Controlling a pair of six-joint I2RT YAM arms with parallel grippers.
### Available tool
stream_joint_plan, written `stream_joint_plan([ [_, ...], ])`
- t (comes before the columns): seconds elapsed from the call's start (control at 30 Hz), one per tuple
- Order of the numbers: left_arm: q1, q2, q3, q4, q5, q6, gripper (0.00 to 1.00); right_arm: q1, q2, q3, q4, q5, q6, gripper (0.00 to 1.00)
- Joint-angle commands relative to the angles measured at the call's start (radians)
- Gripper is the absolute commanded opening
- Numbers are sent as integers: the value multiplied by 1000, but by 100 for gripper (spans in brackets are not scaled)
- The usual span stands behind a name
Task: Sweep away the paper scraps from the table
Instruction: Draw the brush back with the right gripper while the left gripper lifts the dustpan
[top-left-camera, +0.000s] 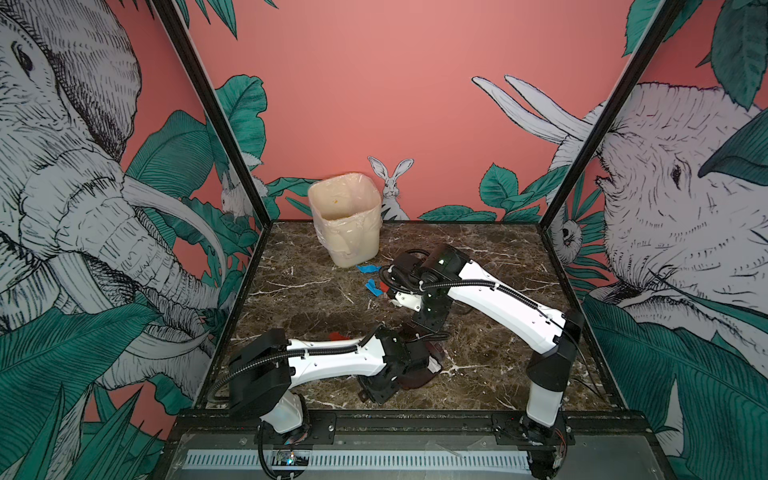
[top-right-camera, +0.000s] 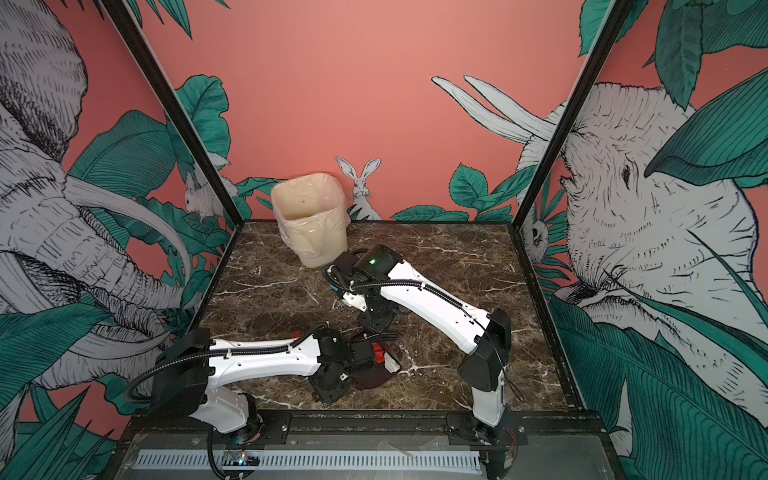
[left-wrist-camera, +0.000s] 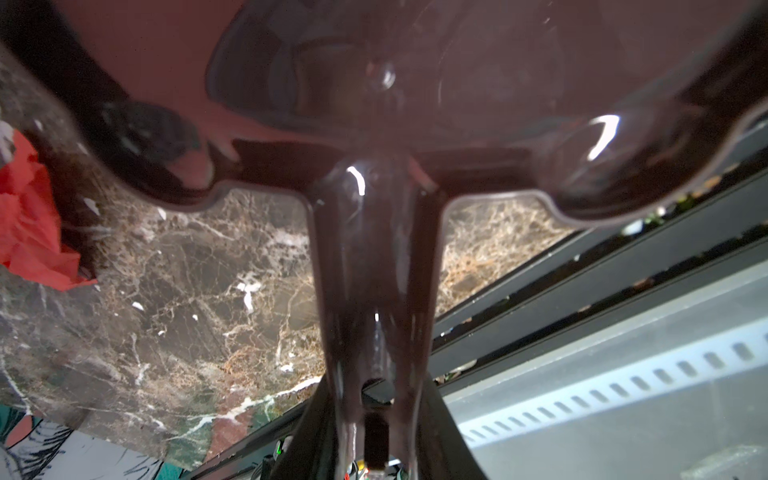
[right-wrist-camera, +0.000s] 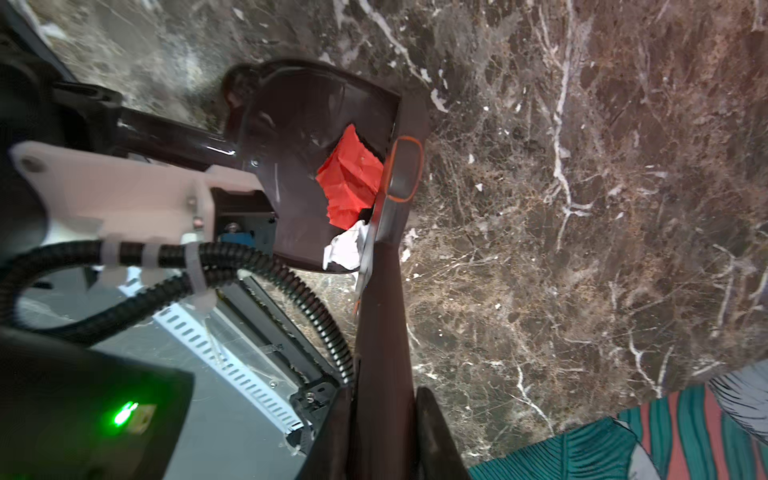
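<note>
The left gripper (left-wrist-camera: 376, 436) clamps the handle of the glossy dark-brown plastic dustpan (left-wrist-camera: 415, 104), whose lip should sit flat on the marble-patterned table (top-left-camera: 478, 257). A crumpled red scrap (right-wrist-camera: 351, 178) and a white scrap (right-wrist-camera: 345, 251) lie inside it. Blue scraps (top-left-camera: 368, 269) lie near the plastic-lined bin (top-left-camera: 345, 220). The right gripper (right-wrist-camera: 382, 415) is clenched on the hand brush (right-wrist-camera: 380, 311). Short, light strokes would suit such flimsy paper.

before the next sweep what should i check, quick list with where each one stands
1. Left claw shut on dustpan handle: ok.
2. Right claw shut on brush: ok.
3. Red scrap and white scrap inside dustpan: ok, though the white one sits at the lip.
4. Table free of scraps: not ok; blue scraps lie near the bin.
5. Bin upright, mouth open: ok.
6. Dustpan lip flat on table: cannot tell.
</note>
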Motion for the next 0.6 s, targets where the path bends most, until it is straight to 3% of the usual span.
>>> stream_joint_plan([
  [0.0,3,-6,-6,-2,-1,-4,0,10,-61,33,-57,-93,29,0],
  [0.2,4,-7,-7,4,-1,-4,0,6,-106,73,-23,-80,47,0],
  [0.57,3,-22,-10,17,-18,-12,0,-88,-183,38,-45,166,79,0],
])
